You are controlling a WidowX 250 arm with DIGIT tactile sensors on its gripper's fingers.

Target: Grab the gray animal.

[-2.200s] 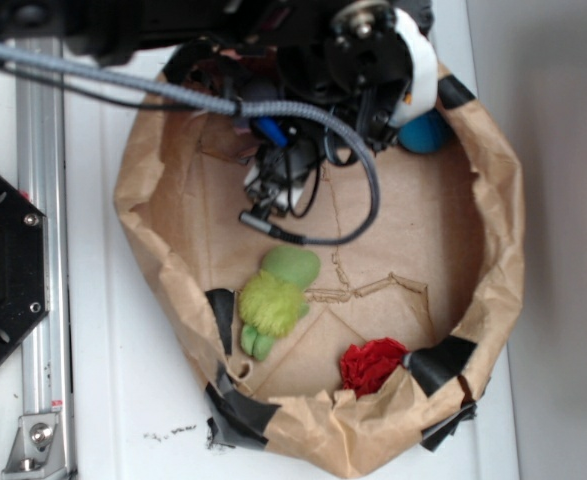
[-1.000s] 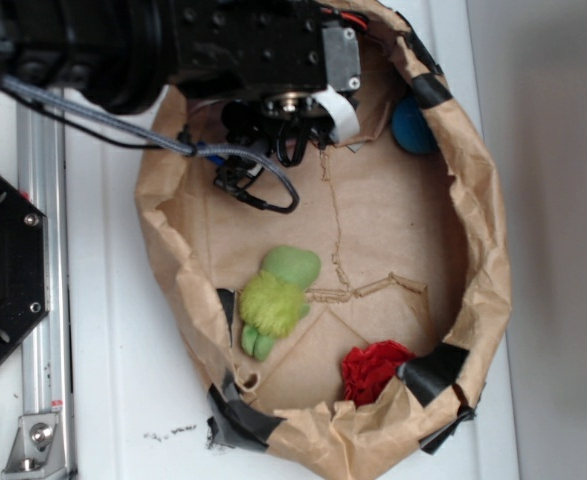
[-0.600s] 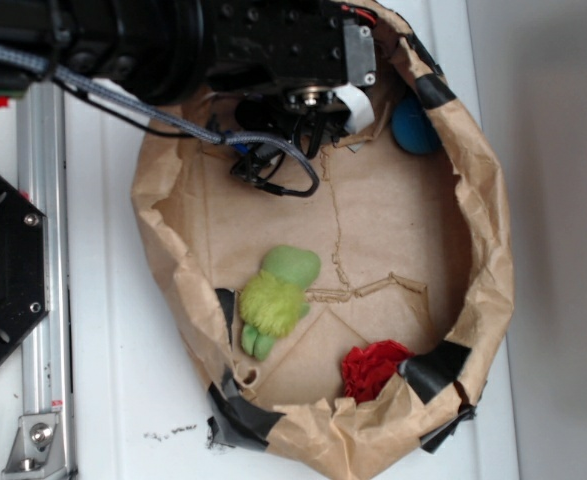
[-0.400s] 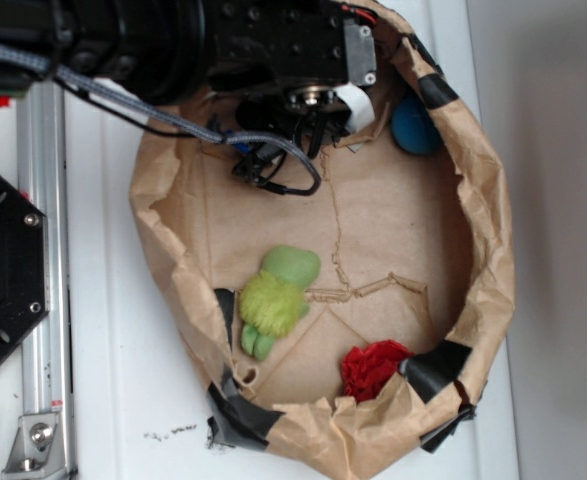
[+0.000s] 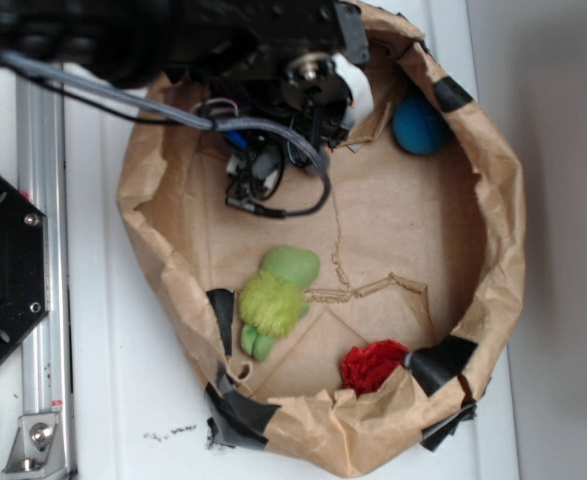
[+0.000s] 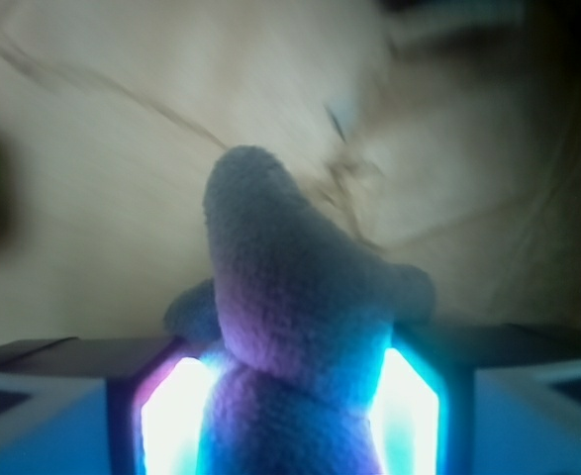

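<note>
In the wrist view the gray animal (image 6: 290, 297) fills the space between my two glowing fingers (image 6: 171, 416), pinched at its middle, with its fuzzy gray end sticking out past them over the brown paper floor. My gripper (image 6: 285, 421) is shut on it. In the exterior view the gripper (image 5: 263, 175) hangs under the black arm at the upper left of the brown paper basket (image 5: 493, 250); the gray animal is hidden there by the arm and cables.
A lime-green plush (image 5: 276, 298) lies at the basket's lower left. A red crumpled object (image 5: 371, 365) sits at the lower right, a blue ball (image 5: 418, 122) at the upper right. A black mount (image 5: 3, 270) and metal rail (image 5: 43, 250) stand left of the basket.
The arm has shifted a little down inside the basket, its cables swinging lower. The basket rim has bulged outward at the left. The green plush, red object and ball have not moved.
</note>
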